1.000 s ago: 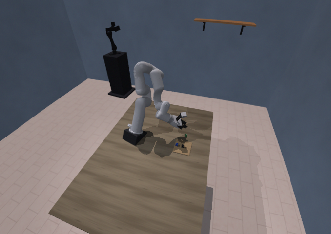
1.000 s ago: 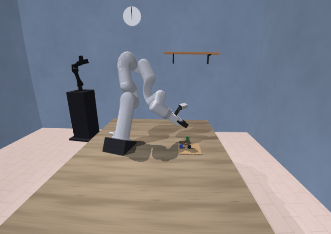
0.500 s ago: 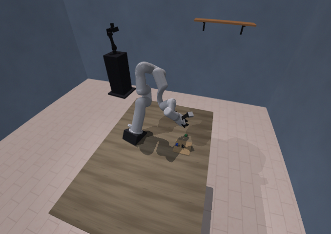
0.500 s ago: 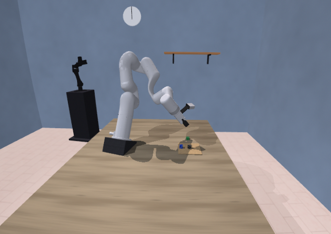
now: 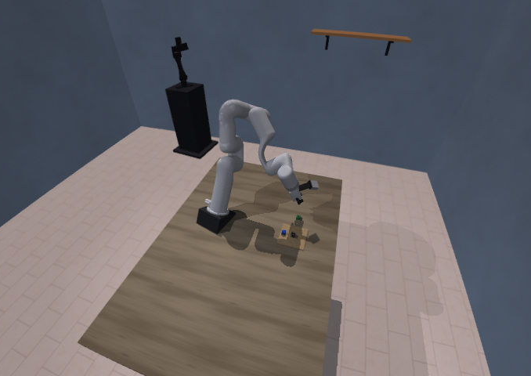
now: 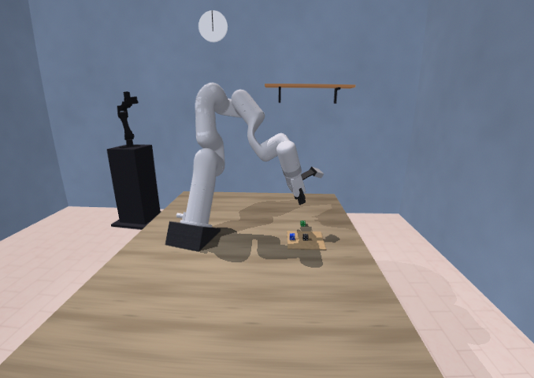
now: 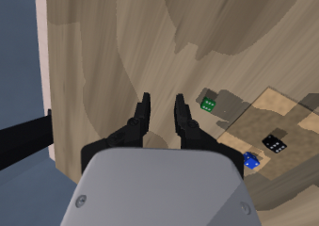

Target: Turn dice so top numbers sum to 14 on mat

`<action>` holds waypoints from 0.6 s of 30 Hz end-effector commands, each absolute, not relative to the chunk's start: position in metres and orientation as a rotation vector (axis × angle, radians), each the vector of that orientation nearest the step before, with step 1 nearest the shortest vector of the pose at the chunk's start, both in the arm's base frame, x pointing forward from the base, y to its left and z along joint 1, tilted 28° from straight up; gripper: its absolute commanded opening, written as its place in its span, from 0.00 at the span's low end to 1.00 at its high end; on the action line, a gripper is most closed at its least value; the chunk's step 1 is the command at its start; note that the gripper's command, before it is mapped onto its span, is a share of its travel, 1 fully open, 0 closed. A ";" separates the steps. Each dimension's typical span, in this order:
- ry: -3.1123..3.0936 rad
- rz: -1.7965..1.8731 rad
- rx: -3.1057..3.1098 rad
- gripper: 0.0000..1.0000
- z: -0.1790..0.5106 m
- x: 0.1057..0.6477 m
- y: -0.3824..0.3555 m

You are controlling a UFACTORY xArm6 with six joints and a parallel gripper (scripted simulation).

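Note:
The tan mat (image 5: 302, 244) (image 6: 320, 245) (image 7: 268, 96) lies flat on the table. A blue die (image 5: 283, 232) (image 6: 292, 236) (image 7: 251, 160) and a black die (image 5: 293, 234) (image 6: 305, 237) (image 7: 274, 143) rest on it. A green die (image 5: 298, 217) (image 6: 302, 223) (image 7: 208, 104) lies on the table beside the mat, off its far edge in the top and exterior views. The pips are too small to read surely. My gripper (image 5: 299, 201) (image 6: 301, 201) (image 7: 162, 102) is open and empty, high above the table beyond the green die.
The wooden table (image 5: 213, 301) (image 6: 214, 312) (image 7: 82, 56) bears the arm's dark base (image 5: 213, 222) (image 6: 190, 237). The table's edge is to the right of the mat in the top and exterior views. A black pedestal (image 5: 189, 117) (image 6: 134, 183) with a small dark arm stands off the table, far left.

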State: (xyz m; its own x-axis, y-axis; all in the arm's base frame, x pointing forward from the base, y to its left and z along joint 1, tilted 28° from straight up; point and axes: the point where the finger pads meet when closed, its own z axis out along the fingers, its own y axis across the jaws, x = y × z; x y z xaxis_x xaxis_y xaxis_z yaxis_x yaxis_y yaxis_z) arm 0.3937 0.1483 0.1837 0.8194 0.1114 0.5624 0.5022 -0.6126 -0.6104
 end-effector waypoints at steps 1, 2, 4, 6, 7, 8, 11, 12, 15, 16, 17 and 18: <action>-0.483 -0.453 -2.275 0.36 0.185 0.398 0.141; -0.483 -0.453 -2.275 0.36 0.185 0.398 0.141; -0.488 -0.411 -2.318 0.36 0.186 0.401 0.136; -0.491 -0.361 -2.377 0.36 0.186 0.405 0.128; -0.491 -0.348 -2.395 0.36 0.186 0.406 0.125; -0.491 -0.343 -2.401 0.36 0.187 0.406 0.124; -0.488 -0.294 -2.477 0.36 0.188 0.412 0.113; -0.486 -0.282 -2.498 0.36 0.189 0.414 0.110; -0.478 -0.249 -2.565 0.36 0.191 0.420 0.099; -0.477 -0.249 -2.565 0.36 0.191 0.420 0.099; -0.474 -0.240 -2.587 0.36 0.192 0.422 0.096; -0.474 -0.240 -2.587 0.36 0.192 0.422 0.096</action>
State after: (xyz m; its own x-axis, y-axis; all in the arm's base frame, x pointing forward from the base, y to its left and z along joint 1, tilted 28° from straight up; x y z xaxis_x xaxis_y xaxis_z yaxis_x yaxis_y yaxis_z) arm 0.4152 0.1072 0.1885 0.9064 0.2643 0.3295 0.4038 -0.7712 -0.4922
